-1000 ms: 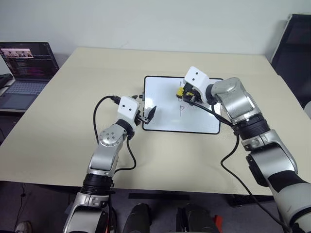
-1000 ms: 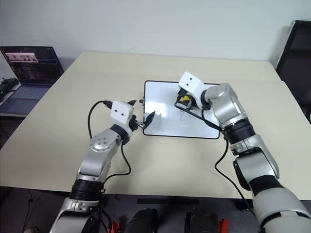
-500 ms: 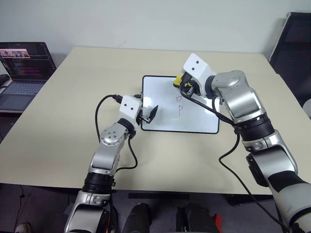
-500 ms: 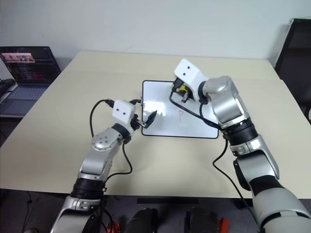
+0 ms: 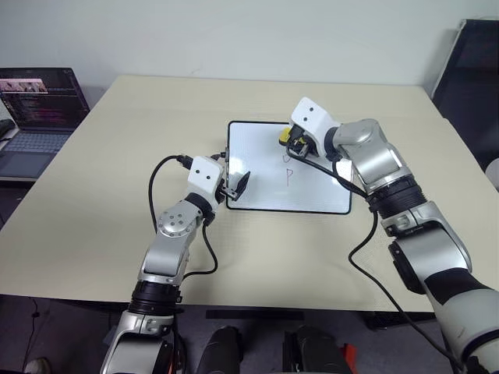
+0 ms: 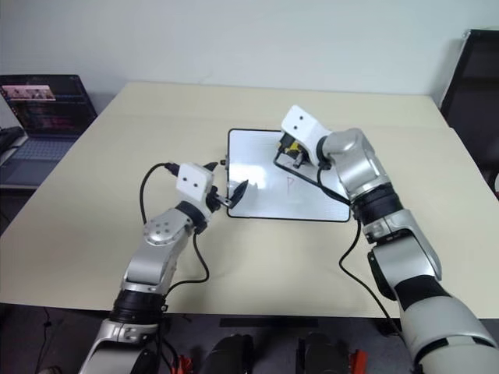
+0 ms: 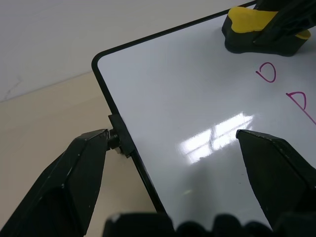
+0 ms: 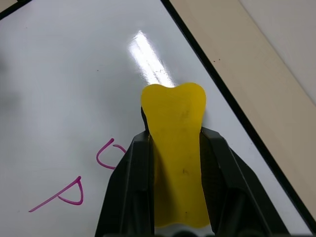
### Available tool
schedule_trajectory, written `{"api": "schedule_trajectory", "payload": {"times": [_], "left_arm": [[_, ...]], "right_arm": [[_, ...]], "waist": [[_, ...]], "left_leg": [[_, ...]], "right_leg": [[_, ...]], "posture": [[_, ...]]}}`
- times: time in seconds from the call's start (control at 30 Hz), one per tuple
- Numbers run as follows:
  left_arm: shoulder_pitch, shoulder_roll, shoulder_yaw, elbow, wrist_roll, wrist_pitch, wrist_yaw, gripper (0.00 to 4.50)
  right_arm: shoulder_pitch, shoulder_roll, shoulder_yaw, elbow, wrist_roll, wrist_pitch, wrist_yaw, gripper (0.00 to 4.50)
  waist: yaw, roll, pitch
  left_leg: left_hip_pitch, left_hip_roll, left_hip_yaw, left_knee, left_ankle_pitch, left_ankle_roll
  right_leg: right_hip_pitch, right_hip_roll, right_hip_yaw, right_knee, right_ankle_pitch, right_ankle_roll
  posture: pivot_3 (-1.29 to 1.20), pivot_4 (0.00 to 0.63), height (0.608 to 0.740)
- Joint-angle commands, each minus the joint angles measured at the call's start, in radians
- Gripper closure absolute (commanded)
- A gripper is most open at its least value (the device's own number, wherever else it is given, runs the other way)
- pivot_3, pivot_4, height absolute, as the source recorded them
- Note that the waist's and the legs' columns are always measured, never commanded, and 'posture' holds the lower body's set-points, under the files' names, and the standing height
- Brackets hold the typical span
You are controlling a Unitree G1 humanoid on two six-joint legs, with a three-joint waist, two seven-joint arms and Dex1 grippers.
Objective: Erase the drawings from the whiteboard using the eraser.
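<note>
The whiteboard (image 5: 316,193) lies flat on the table, glossy white in a thin black frame. Two drawings show on it, a purple "O" (image 5: 285,158) and below it a "P" (image 5: 288,177). My right gripper (image 5: 291,140) is shut on the eraser (image 8: 173,106), a yellow block with a black base. The eraser rests on the board near its far edge, just beyond the "O" (image 7: 267,72). My left gripper (image 5: 238,185) stands open across the board's left edge. One finger is outside the frame by a small black knob (image 7: 118,140) and the other is over the white surface.
The beige table (image 5: 117,195) has wide free room around the board. An open laptop (image 5: 39,101) sits off the table's far left corner. A dark object (image 5: 468,70) stands past the far right corner. Black cables hang from both wrists.
My right gripper carried the eraser from over the column of strokes toward the board's far edge, then a little back. The "O" now shows uncovered. The left gripper has stayed put.
</note>
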Motion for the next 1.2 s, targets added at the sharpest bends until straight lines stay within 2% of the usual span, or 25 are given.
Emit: {"api": "schedule_trajectory", "payload": {"times": [0.03,0.4,0.97,1.2], "left_arm": [[-0.005,0.008,0.006,-0.050,0.004,-0.004,0.001,0.00],[-0.003,0.005,0.003,-0.054,0.004,-0.003,0.001,0.00],[-0.004,-0.001,0.005,-0.044,0.003,-0.008,0.005,0.00],[-0.015,-0.005,0.000,-0.024,0.004,-0.019,0.001,0.00]], "right_arm": [[-0.039,0.002,-0.004,0.022,-0.014,-0.044,-0.012,3.56],[-0.021,-0.018,0.005,0.048,-0.038,-0.051,0.019,3.56],[0.065,-0.151,0.020,-0.013,-0.057,-0.007,0.097,3.56],[0.048,-0.131,0.008,-0.040,-0.042,0.014,0.081,3.56]], "waist": [[0.000,0.000,0.000],[0.000,0.000,0.000],[0.009,0.000,0.000],[0.009,0.000,0.000]], "left_leg": [[0.000,0.000,0.000,0.000,0.000,0.000],[0.000,0.000,0.000,0.001,0.000,0.000],[0.004,-0.002,-0.002,0.001,0.000,0.000],[0.006,-0.002,-0.002,0.002,0.000,0.000]], "right_leg": [[0.000,0.000,0.000,0.000,0.000,0.000],[0.000,0.000,0.000,0.001,0.000,0.000],[0.006,0.000,-0.002,0.000,0.000,0.000],[0.008,0.000,-0.002,0.000,0.000,0.000]], "posture": [[0.00,0.150,0.740],[0.00,0.150,0.740],[0.00,0.150,0.740],[0.00,0.150,0.740]]}}
